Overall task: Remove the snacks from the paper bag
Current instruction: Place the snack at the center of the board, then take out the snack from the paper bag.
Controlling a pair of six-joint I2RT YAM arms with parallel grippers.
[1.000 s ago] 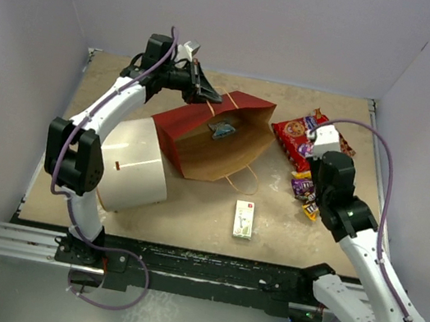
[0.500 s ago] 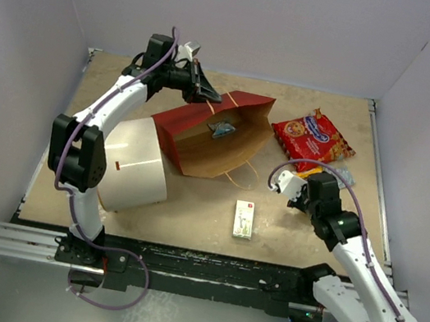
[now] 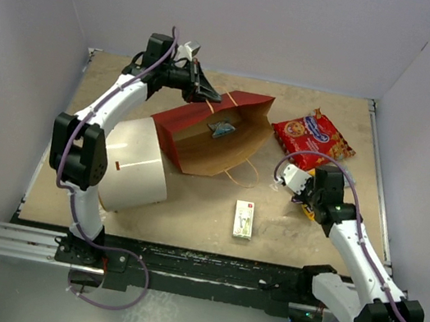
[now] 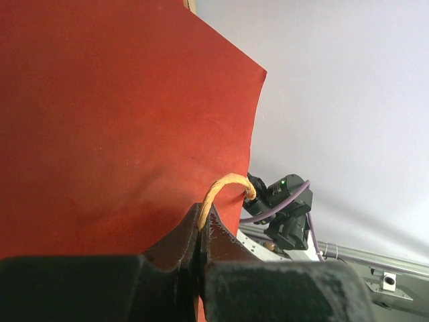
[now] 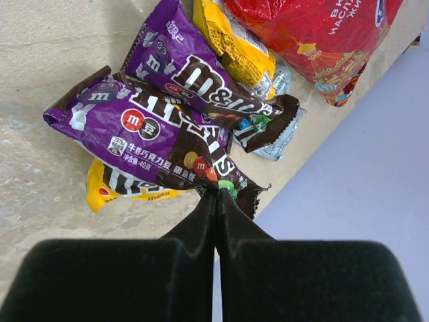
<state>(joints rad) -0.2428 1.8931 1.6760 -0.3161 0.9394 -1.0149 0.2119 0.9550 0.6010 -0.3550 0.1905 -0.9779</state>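
The paper bag (image 3: 220, 133) lies on its side, red outside, with its brown mouth facing the near edge. A pale blue wrapper (image 3: 223, 130) sits inside it. My left gripper (image 4: 201, 218) is shut on the bag's twisted handle (image 4: 224, 182) at the upper rim (image 3: 210, 96). To the right, out of the bag, lie the red cookie bag (image 3: 312, 137) and a small heap of snacks. My right gripper (image 5: 216, 194) is shut, its tips at the edge of a purple-brown candy packet (image 5: 154, 127). The packet's edge is pinched between the fingers. Yellow packs (image 5: 120, 188) lie under and behind that packet.
A big white cylinder (image 3: 135, 165) lies on its side against the bag's left. A small white-and-green box (image 3: 245, 219) lies near the front edge. The lavender side wall (image 5: 362, 168) stands close to the right of the snack heap.
My right arm has come down beside the cookie bag, and now the candy packs are partly under it. The left arm and the bag have not moved.
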